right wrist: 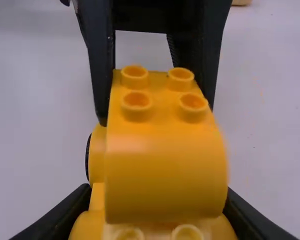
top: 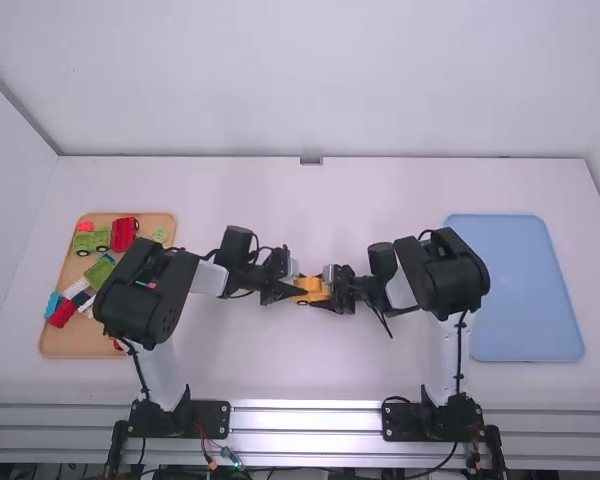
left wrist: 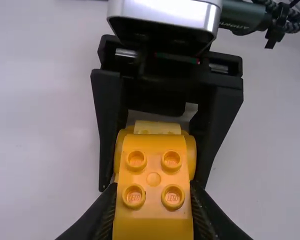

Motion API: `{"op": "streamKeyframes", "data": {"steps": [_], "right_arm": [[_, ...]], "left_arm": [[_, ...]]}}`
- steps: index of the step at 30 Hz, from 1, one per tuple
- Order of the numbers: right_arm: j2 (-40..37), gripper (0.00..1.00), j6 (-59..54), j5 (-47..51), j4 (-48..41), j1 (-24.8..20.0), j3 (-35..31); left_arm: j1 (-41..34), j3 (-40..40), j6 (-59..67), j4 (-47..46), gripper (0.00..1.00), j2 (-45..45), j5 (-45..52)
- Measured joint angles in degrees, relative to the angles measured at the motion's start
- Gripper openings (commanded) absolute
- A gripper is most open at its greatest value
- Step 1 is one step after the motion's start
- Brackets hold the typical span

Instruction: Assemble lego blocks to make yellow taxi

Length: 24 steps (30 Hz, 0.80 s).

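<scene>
Studded and curved, the yellow block (right wrist: 165, 170) loomed nearest the right wrist camera, above the yellow base (right wrist: 96, 160) — whether fully seated, the views did not settle. Both parts were over the middle of the desk (top: 280, 370). The left claw (left wrist: 153, 192) was clamped on the block; the right claw (right wrist: 158, 195) gripped the base's sides. Pressing with the studs out of line could have tipped the block or left one end proud — and a weak pinch on the smooth base could have let it twist under that push.

Bright, diffuse light, faint soft shadows
</scene>
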Motion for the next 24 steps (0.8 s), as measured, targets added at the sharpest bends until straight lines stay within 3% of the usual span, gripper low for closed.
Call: {"op": "streamKeyframes", "data": {"steps": [6, 24], "right_arm": [[0.00, 0.47, -0.09, -0.09, -0.98, 0.00, 0.22], [0.00, 0.47, -0.02, -0.07, -1.03, 0.00, 0.28]], "left_arm": [[-0.11, 0.04, 0.02, 0.55, 0.02, 0.00, 0.68], [-2.08, 0.57, 0.24, 0.79, 0.02, 0.00, -1.42]]}}
